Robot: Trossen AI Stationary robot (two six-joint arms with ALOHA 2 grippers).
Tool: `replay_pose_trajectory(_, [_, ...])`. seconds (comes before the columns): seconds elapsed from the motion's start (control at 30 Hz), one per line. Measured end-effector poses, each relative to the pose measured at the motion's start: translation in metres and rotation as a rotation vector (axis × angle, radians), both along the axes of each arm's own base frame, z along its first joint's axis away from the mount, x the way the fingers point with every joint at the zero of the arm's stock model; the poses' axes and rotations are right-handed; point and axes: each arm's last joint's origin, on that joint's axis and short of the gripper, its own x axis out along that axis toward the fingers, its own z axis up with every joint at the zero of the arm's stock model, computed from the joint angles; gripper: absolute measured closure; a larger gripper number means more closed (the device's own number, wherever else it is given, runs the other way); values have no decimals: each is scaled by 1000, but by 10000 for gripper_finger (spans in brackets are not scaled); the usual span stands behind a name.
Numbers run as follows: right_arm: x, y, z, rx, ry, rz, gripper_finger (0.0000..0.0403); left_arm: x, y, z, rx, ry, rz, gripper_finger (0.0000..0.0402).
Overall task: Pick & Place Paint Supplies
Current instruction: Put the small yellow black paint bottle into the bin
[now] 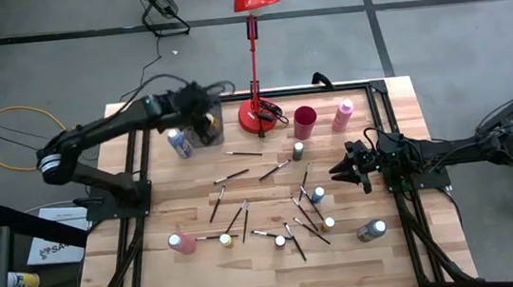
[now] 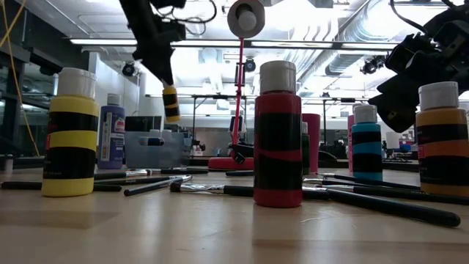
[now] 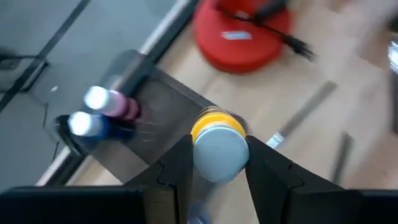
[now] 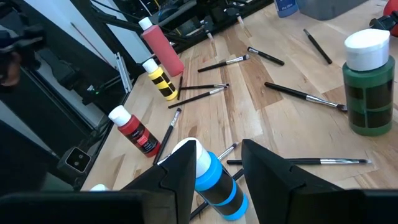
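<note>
Left wrist view: left gripper (image 3: 217, 171) clamped on yellow bottle (image 3: 219, 144), carry step, grey bin (image 3: 158, 109) just beyond jaws, two bottles inside. Next: centre over bin, release. Right gripper (image 4: 214, 168) part open, empty, blue bottle (image 4: 214, 180) below jaws.

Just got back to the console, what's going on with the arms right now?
The left gripper is shut on a yellow paint bottle, holding it in the air above the grey bin at the table's far left. Two bottles already lie in that bin. The right gripper hangs over the right side of the table, empty, with a blue bottle on the wood under it. Many bottles and paintbrushes still lie scattered across the table.
</note>
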Motion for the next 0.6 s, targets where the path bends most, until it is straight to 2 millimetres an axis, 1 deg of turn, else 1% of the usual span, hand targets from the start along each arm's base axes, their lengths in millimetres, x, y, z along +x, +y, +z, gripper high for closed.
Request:
replay_pose_trajectory(0.17, [0, 0, 0, 0, 0, 1, 280, 7, 40, -15, -8, 51, 101, 286])
replay_pose_trajectory(0.33, [0, 0, 0, 0, 0, 0, 280, 16, 72, -36, -46, 104, 160, 286])
replay_pose_trajectory(0.6, [0, 0, 0, 0, 0, 0, 280, 35, 107, -55, -78, 126, 198, 286])
